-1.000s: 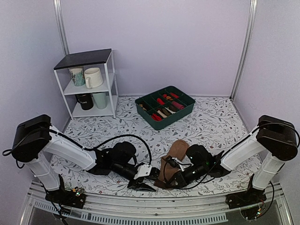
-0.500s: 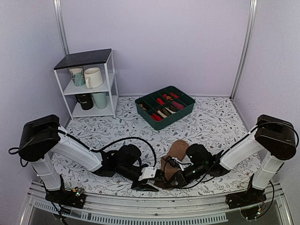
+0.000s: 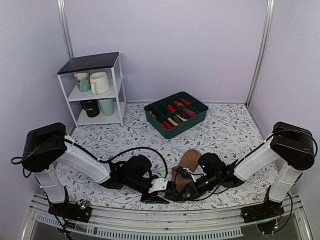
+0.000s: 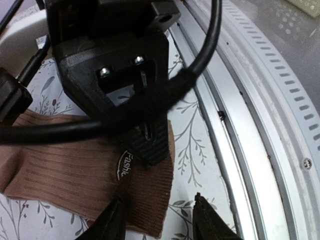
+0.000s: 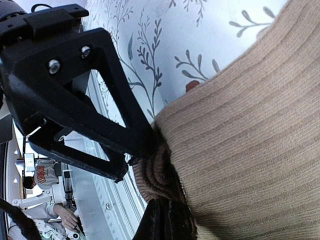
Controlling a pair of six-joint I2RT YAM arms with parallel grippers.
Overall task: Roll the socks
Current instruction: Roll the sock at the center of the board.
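The left arm (image 3: 85, 165) swings inward, toward the right. Its shoulder housing (image 3: 44, 146) now sits further from the left edge than a second ago, and its wrist (image 3: 137, 167) has travelled rightward along the near side of the table (image 3: 225, 130). The left gripper (image 3: 156, 194), which earlier was already at the near end of the socks (image 3: 187, 162), now sits there closer to the right gripper (image 3: 177, 191). Most of this travel falls in the first half second. After that the arm only creeps a little further.
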